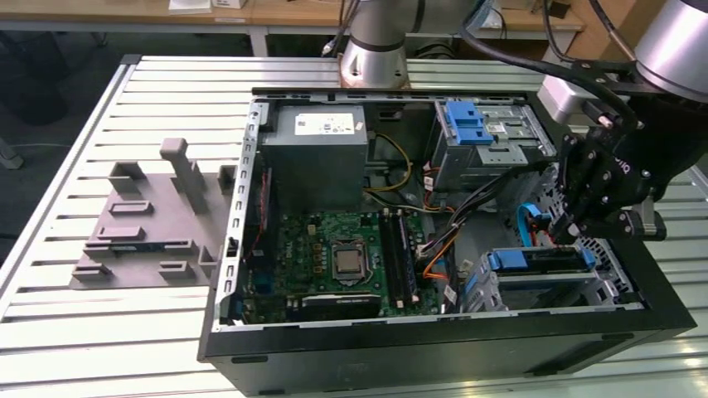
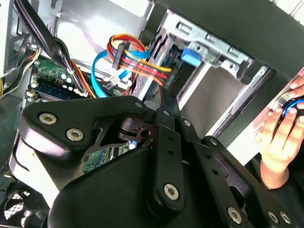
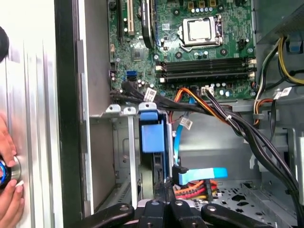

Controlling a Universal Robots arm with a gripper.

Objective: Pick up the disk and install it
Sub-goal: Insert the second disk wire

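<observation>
- Table (image 1: 166, 332) – a slatted metal top that carried everything I watched in the exterior view.
- Computer case (image 1: 443, 352) – black tower lying on its side with the side panel off, toward the exterior view's right.
- Fixture block (image 1: 138, 228) – grey moulded piece with upright pegs, on the table beside the case on the exterior view's left.
- Power-supply box (image 1: 321, 149) – grey, with a white sticker, in the far corner of the case.
- Motherboard (image 1: 332, 257) – green, flat on the case floor, the silver processor in its socket (image 3: 202, 29) uncovered.
- Gripper (image 1: 564, 236) – black linkage claw lowered into the case just above the near drive bay. Its fingers (image 2: 164, 102) were drawn together to a narrow point, and I saw nothing between them.
- Disk (image 3: 153, 135) – in its blue carrier frame, standing on edge inside the metal drive bay, just beside the fingertips. I could not tell whether they touched it.
- Cables (image 2: 137, 64) – a red, yellow and orange bundle and a flat blue one, crossing next to the bay.
- Person's hand (image 2: 278, 137) – resting on the table outside the case wall.
</observation>
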